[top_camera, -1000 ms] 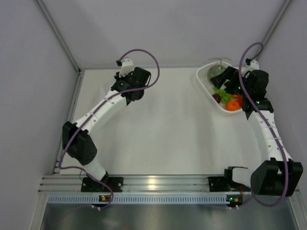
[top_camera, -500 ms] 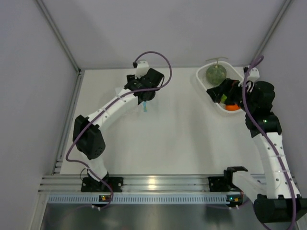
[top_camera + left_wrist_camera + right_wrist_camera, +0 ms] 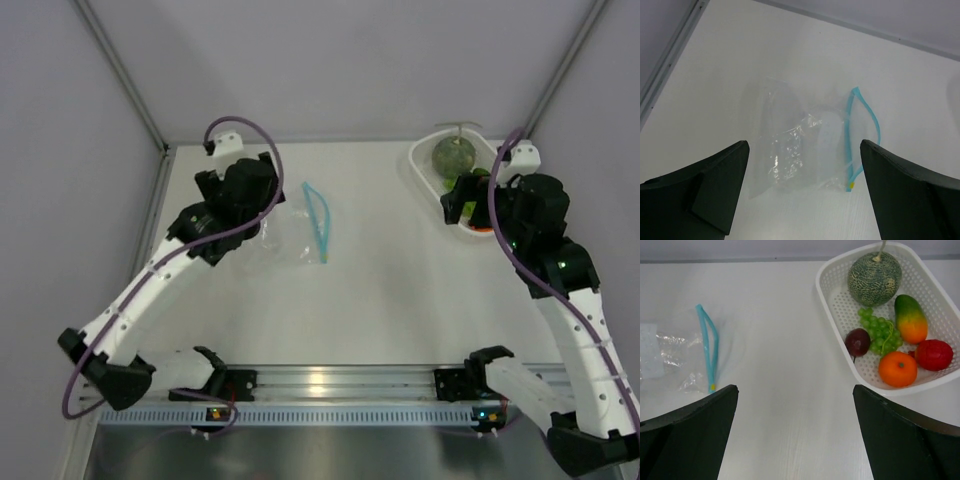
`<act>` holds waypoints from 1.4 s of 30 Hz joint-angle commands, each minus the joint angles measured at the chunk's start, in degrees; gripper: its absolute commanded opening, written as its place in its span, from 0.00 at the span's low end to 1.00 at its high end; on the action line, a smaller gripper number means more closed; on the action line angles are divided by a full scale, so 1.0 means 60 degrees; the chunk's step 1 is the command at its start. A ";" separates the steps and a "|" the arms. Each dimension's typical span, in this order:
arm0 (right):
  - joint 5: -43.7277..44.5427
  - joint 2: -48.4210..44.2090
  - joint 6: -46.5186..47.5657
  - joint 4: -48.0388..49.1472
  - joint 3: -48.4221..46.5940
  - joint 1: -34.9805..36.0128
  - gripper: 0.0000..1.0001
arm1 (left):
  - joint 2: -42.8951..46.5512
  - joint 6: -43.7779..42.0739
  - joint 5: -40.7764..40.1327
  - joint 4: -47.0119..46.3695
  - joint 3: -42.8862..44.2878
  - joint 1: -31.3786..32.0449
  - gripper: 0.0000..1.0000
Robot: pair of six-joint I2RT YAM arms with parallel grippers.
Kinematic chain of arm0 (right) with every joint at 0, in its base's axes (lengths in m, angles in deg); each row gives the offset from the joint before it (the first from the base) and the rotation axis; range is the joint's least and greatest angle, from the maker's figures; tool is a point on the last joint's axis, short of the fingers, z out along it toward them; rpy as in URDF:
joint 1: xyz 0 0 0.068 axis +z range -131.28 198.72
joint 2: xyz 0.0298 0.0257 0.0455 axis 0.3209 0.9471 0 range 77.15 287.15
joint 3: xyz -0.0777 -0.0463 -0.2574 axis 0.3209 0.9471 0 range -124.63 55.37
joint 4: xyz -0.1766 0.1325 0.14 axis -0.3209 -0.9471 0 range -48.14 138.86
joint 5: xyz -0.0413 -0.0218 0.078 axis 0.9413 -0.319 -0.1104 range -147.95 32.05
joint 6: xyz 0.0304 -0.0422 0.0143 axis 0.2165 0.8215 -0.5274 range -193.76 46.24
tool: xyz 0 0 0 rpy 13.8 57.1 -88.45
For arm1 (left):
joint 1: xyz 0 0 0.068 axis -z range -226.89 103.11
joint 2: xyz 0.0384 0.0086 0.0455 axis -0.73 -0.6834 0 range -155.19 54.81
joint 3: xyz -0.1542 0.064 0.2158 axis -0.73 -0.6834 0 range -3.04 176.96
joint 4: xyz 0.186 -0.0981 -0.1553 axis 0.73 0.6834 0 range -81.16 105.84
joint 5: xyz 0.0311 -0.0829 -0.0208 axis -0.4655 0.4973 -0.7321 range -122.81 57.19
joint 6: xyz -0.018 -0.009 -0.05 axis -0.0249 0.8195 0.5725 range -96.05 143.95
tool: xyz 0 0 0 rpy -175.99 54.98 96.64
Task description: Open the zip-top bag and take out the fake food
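The zip-top bag [image 3: 296,236] lies flat on the table with its blue zip strip [image 3: 863,131] parted in a loop, and it looks empty. It also shows at the left of the right wrist view as a clear bag [image 3: 671,360]. My left gripper [image 3: 804,146] hovers open over the bag, not touching it. The fake food sits in the white basket [image 3: 836,312]: a melon [image 3: 874,278], grapes [image 3: 881,333], a green-orange piece [image 3: 910,318], a dark red piece [image 3: 858,341], an orange ball [image 3: 897,369] and a red piece [image 3: 933,355]. My right gripper [image 3: 795,388] is open above bare table, left of the basket.
The basket [image 3: 425,165] stands at the back right corner, with the right wrist [image 3: 470,200] covering part of it from above. Grey walls close the table at the back and sides. A metal rail [image 3: 320,382] runs along the near edge.
My left gripper has opened and let go of the bag, which now lies on the table. The left arm has moved up. The right gripper has lifted away from the basket.
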 commanded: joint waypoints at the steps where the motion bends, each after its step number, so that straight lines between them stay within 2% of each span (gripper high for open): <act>1: 0.1008 -0.0549 0.0261 -0.0363 -0.0312 0.0145 0.99 | 0.1663 -0.0122 -0.0121 -0.0085 -0.0917 -0.0056 0.98; 9: 0.1534 -0.1984 0.0012 -0.0172 0.1240 0.0540 0.99 | 0.5835 -0.1439 0.0609 -0.0070 -0.2851 -0.0056 0.98; 11: 0.2003 -0.2393 0.0012 -0.0187 0.1592 0.0686 0.99 | 0.6367 -0.1645 0.0552 -0.0085 -0.3318 -0.0056 0.98; 17: 0.3044 -0.3506 -0.0134 0.0264 0.2470 0.1053 0.99 | 0.7553 -0.2803 -0.0839 -0.0114 -0.4564 -0.0056 0.99; 25: 0.3221 -0.3728 -0.0003 0.0501 0.3116 0.1097 0.99 | 0.7497 -0.2526 -0.0298 -0.0773 -0.5328 -0.0100 0.98; 26: 0.3221 -0.3859 0.0186 0.0951 0.3406 0.1184 0.99 | 0.7323 -0.2293 0.0239 -0.0788 -0.5444 -0.0579 0.98; 27: 0.3221 -0.3860 0.0187 0.0955 0.3496 0.1200 0.99 | 0.7321 -0.2291 0.0244 -0.0802 -0.5445 -0.0584 0.98; 28: 0.3221 -0.3904 0.0245 0.1042 0.3541 0.1214 0.99 | 0.7307 -0.2204 0.0520 -0.0846 -0.5547 -0.1019 0.98; 29: 0.3206 -0.3890 0.0261 0.1072 0.3556 0.1244 0.99 | 0.7321 -0.2203 0.1262 -0.0919 -0.5620 -0.1270 0.98; 33: 0.3206 -0.3700 0.0232 0.1014 0.3366 0.1258 1.00 | 0.7380 -0.2203 0.2366 -0.1242 -0.5885 -0.2398 0.98; 42: 0.3250 -0.3406 0.0041 0.1087 0.3365 0.1244 0.99 | 0.7409 -0.2247 0.2427 -0.1330 -0.5987 -0.2781 0.98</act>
